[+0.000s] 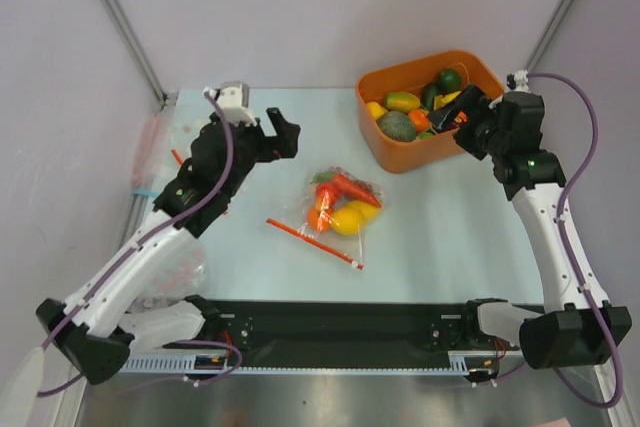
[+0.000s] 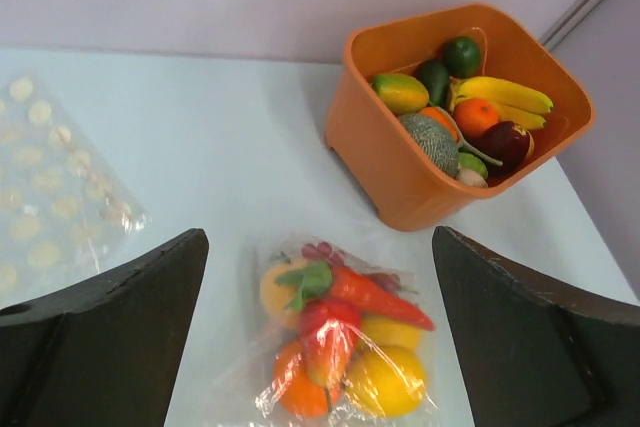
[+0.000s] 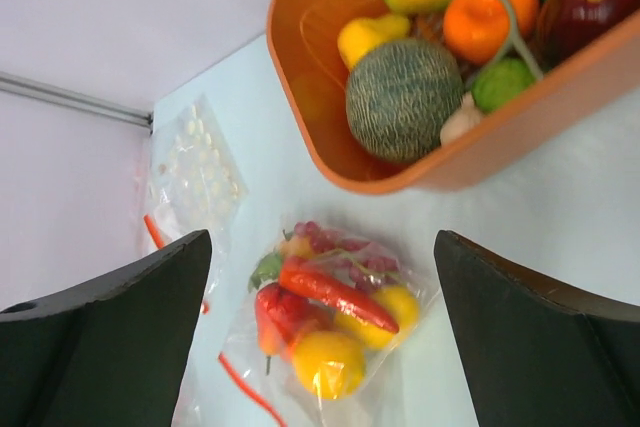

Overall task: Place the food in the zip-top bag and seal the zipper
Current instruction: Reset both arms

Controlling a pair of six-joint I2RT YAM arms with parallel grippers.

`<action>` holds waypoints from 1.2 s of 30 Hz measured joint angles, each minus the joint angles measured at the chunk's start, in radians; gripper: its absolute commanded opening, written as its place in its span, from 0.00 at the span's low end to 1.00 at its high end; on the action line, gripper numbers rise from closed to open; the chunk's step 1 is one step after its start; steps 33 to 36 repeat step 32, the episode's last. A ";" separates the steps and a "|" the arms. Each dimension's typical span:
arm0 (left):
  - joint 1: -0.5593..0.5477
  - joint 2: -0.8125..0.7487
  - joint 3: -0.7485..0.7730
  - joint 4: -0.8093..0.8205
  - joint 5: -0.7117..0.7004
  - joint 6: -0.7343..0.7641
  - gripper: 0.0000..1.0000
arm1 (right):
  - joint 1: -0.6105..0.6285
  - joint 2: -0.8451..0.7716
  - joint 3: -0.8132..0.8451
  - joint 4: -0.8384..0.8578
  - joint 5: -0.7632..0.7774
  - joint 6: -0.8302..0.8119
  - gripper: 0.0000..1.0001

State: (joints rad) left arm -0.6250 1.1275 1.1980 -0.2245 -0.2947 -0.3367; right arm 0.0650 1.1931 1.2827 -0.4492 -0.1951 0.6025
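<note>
The clear zip-top bag [image 1: 338, 209] lies flat mid-table, holding the food [image 1: 343, 203]: carrot, red chili, orange, yellow fruits and purple grapes. Its red-orange zipper [image 1: 314, 242] runs along the near-left edge. The bag also shows in the left wrist view [image 2: 345, 337] and the right wrist view [image 3: 335, 322], where part of the zipper [image 3: 243, 387] shows. My left gripper [image 1: 283, 133] is open and empty, raised left of the bag. My right gripper [image 1: 452, 115] is open and empty, over the orange tub.
An orange tub [image 1: 395, 152] of toy produce stands at the back right, also in the left wrist view [image 2: 385, 162] and the right wrist view [image 3: 300, 97]. A second clear bag [image 2: 50, 187] with pale discs lies at the left, also in the right wrist view [image 3: 195, 162].
</note>
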 measured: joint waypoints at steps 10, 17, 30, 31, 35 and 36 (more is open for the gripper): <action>0.024 -0.249 -0.300 -0.251 -0.023 -0.305 1.00 | 0.000 -0.103 -0.080 -0.204 -0.014 0.041 1.00; 0.031 -0.421 -0.472 -0.294 0.021 -0.372 1.00 | 0.000 -0.253 -0.241 -0.197 -0.062 0.026 1.00; 0.031 -0.469 -0.483 -0.320 0.027 -0.393 1.00 | 0.000 -0.286 -0.289 -0.182 -0.076 0.044 1.00; 0.031 -0.467 -0.483 -0.321 0.029 -0.393 1.00 | 0.000 -0.286 -0.289 -0.182 -0.076 0.044 1.00; 0.031 -0.466 -0.483 -0.322 0.031 -0.394 1.00 | 0.000 -0.286 -0.289 -0.182 -0.076 0.044 1.00; 0.031 -0.466 -0.483 -0.322 0.031 -0.394 1.00 | 0.000 -0.286 -0.289 -0.182 -0.076 0.044 1.00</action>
